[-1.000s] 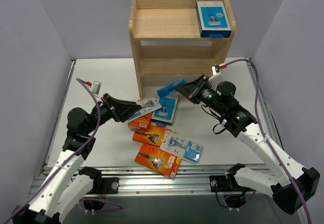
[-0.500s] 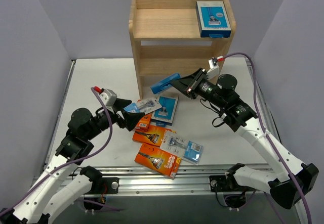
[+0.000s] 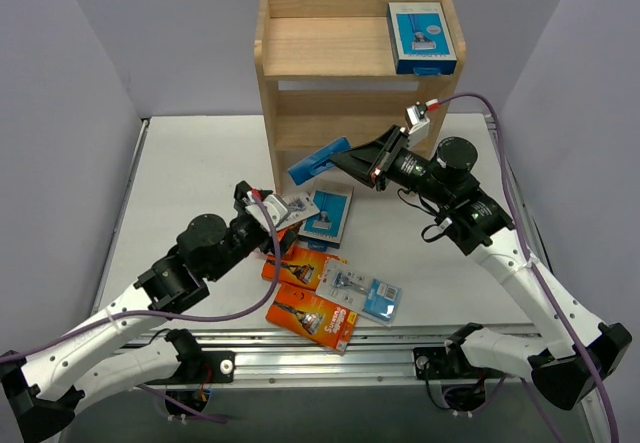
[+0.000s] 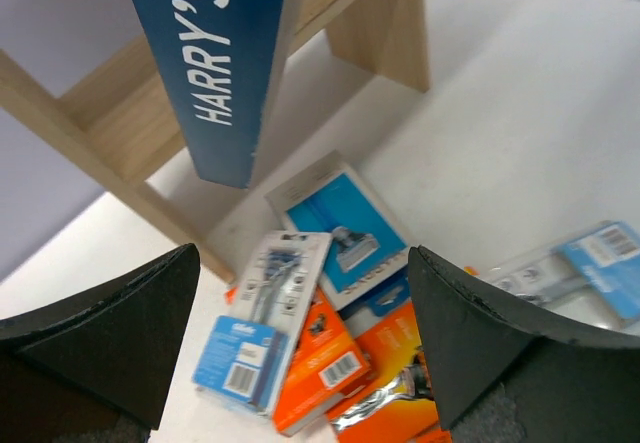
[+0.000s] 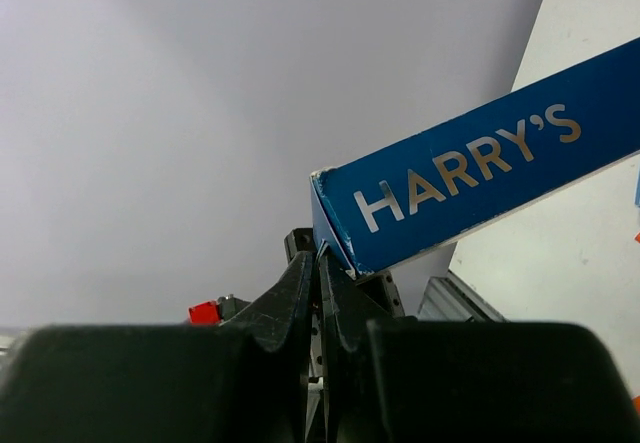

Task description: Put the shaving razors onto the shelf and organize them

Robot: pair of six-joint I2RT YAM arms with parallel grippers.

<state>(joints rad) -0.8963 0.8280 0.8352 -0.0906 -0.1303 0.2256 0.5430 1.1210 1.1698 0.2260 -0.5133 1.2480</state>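
One blue Harry's box (image 3: 320, 160) jutted toward nine o'clock from the right gripper (image 3: 348, 161) clamping its corner; the left gripper (image 4: 302, 263) hung open.

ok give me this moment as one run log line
right pincer: shut on blue harry's box, held in air near shelf | left pincer: open over loose packs | shelf top tier: one blue-and-white box

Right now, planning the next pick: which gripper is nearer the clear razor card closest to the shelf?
Left. The left gripper hangs open well above the clear razor card. The right gripper is farther off, up by the shelf, shut on a blue box.
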